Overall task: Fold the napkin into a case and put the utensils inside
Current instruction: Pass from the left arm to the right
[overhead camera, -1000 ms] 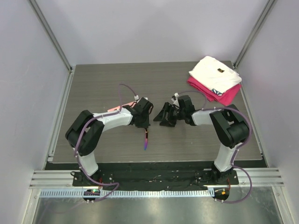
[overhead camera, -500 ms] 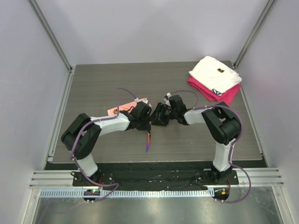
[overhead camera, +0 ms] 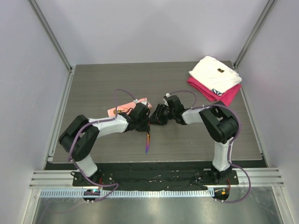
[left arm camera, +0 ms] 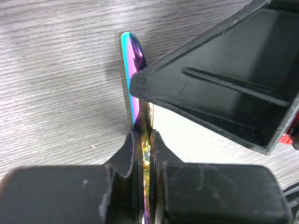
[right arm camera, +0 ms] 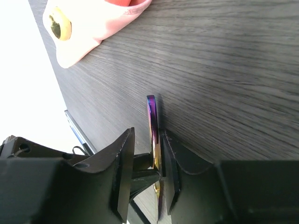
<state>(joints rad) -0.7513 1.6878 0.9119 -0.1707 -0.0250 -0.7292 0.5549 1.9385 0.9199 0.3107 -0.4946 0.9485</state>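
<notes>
We are noting a dark wood-grain table, with a folded white cloth lying on a folded magenta cloth at far right. The salmon-pink shiny napkin is lying mid-table, partly hidden under the left arm, a gold round bowl poking out. A slim iridescent purple-green utensil is pointing toward the bases. The left gripper is clenching it. The right gripper is straddling it, gap showing on one side.

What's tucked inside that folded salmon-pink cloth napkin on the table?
A shiny gold round utensil bowl peeks from the open end of the salmon-pink napkin. Its handle, and anything else that may be inside, is covered by the cloth.
</notes>
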